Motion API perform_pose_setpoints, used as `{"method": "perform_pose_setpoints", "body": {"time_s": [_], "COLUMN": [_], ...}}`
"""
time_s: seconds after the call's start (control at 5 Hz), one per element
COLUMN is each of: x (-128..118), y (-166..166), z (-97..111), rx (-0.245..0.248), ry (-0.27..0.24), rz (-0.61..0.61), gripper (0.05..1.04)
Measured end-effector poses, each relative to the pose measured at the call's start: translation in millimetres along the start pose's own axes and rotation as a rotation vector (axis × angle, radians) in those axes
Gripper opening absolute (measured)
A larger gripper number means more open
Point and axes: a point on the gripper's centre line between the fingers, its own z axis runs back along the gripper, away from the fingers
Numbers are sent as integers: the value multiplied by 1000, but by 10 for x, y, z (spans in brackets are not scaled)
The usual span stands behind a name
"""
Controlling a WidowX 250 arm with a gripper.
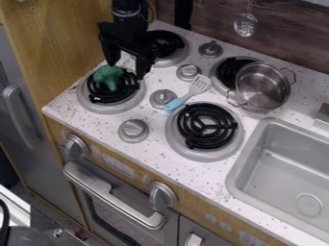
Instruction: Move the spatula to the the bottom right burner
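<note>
Black jaws hang apart from one another in my camera view, toward the upper left, so I read the gripper (127,70) as released, with nothing grasped. Its tips are pointing down over the front left burner (103,107), one at the top of a green toy broccoli (110,77) and the other off to its right as I see it; whether either touches it, I can't tell from here. The broccoli rests on that burner's black coil.

Behind the gripper I have the back left burner (182,55), partly covered by the arm. To the right of the jaws and well apart from them lies the spatula (190,93), flat on the speckled white counter (206,178) between burners. Its pale blue handle ends just beside the upper left edge of the bottom right burner (206,126), and its slotted light head slants away toward the back right burner (231,72). So I have it near the bottom right coil, but not on it.

A two-handled metal pot (260,86) sits off-centre over the back right burner, covering part of its coil. Four grey knobs (163,98) stand among the burners. Farther right is the grey sink (283,168), and a slotted spoon (245,25) hangs against the dark wood wall (289,45).
</note>
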Motion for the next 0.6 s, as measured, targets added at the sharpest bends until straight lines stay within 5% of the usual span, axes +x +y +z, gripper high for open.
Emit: {"method": "perform_pose_setpoints", "body": {"time_s": [0.6], "x": [-70], "y": [-277], "z": [-378], "rx": [-61], "ry": [82], "rz": [-57], "gripper": [997]}}
